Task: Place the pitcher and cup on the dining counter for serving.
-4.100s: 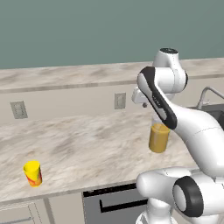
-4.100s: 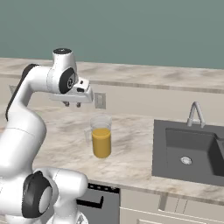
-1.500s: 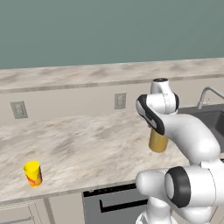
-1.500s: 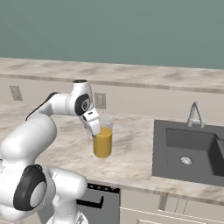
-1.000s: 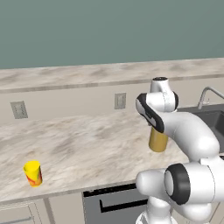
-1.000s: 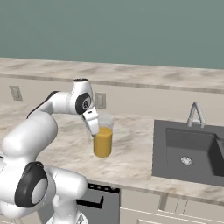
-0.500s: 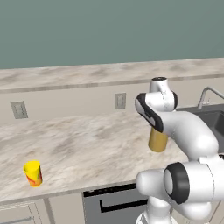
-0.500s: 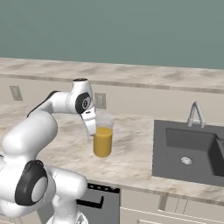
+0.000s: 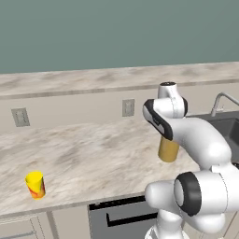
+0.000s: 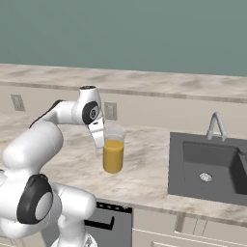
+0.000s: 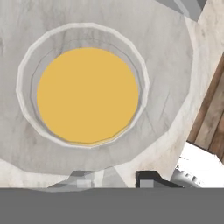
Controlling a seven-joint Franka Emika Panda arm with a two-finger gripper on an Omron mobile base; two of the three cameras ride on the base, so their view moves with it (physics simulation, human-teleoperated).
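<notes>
Gripper at the rim of the pitcher on the lower worktop counter; cup far left.

From the left base view, the cup stands near the front edge of the marble counter, well apart from the pitcher, whose upper part the arm hides. The right base view shows the pitcher's pale rim and orange liquid, the gripper against its left side, the sink and faucet to the right, and the raised dining counter behind. The hand view looks straight down into the pitcher; whether the jaws are clamped on its rim, I cannot tell.
</notes>
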